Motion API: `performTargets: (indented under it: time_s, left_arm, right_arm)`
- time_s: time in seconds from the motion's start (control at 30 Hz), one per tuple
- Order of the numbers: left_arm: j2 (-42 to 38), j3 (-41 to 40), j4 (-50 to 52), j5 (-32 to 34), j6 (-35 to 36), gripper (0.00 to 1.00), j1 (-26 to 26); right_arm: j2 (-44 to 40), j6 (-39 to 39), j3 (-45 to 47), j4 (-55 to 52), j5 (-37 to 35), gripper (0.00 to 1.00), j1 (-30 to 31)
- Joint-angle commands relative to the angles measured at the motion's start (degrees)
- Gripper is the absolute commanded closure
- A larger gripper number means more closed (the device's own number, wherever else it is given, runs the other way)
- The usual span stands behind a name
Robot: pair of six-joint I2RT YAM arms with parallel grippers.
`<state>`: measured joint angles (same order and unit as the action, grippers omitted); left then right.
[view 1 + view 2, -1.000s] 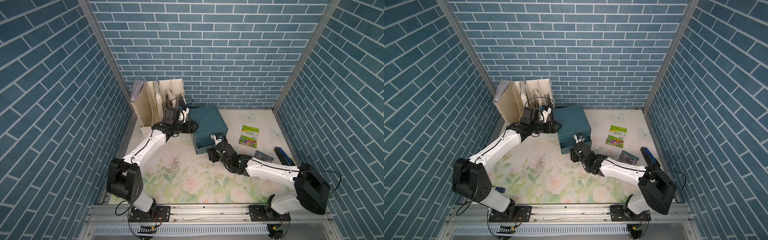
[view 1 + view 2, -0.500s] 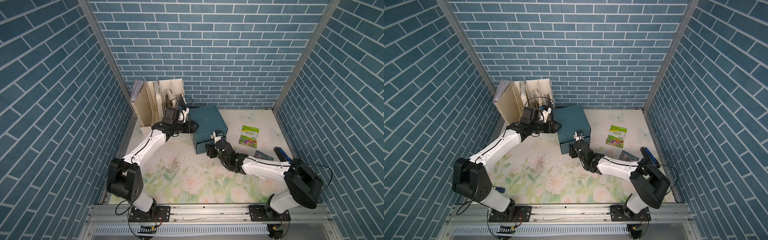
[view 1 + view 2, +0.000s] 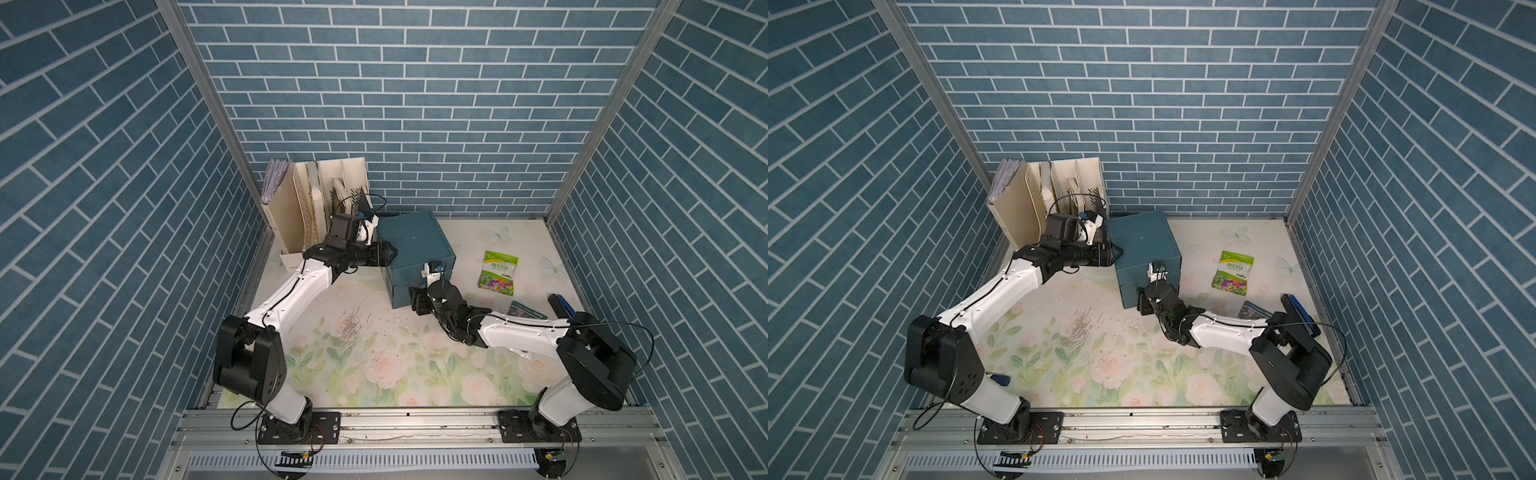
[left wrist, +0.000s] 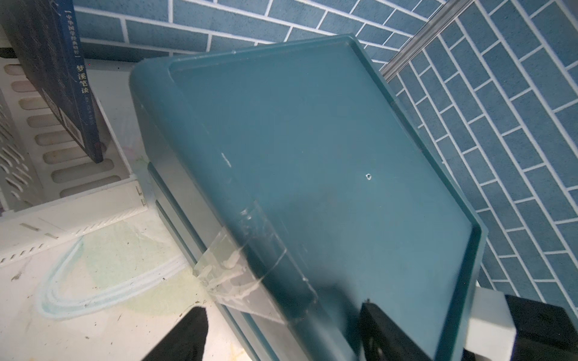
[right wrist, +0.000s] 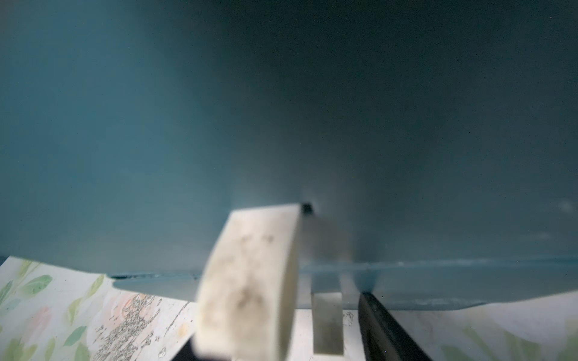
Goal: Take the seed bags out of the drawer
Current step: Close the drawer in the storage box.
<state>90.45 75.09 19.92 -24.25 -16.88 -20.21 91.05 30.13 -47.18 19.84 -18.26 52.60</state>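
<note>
At drawer [image 3: 400, 297], right gripper [image 3: 419, 300] half-open (astride tab [image 5: 250, 275])

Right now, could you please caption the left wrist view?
Left gripper astride the top edge of the teal cabinet, beside a dark book in the cream file rack.

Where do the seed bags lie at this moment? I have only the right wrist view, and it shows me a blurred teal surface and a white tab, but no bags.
Observer: In both top views, one glossy green-white seed bag lies flat on the floral table mat. It is to the robot's right of the teal cube cabinet and apart from it.
Operator: Is a second one also outside?
Observer: Yes. A darker flat packet with purplish print lies on the mat nearer the robot's base. It is partly hidden behind the white right arm.
</note>
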Motion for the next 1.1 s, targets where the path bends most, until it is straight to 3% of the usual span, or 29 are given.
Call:
performTargets:
  time_s: [0.0, 0.67, 1.07]
  left_arm:
    - [2.97, -2.05, 10.66, 2.85, 2.62, 0.20, 0.34]
    - [2.96, -1.97, 10.71, 2.91, 2.78, 0.20, 0.35]
    - [2.95, -1.75, 10.93, 3.40, 2.82, 0.20, 0.34]
  right_arm:
    - [1.39, 0.63, -0.48, 2.05, -0.99, 0.35, -0.22]
    - [0.61, 3.54, 0.02, 1.27, -0.25, 0.36, -0.33]
    - [-6.93, 12.24, 8.15, -2.18, 10.67, 0.26, -0.52]
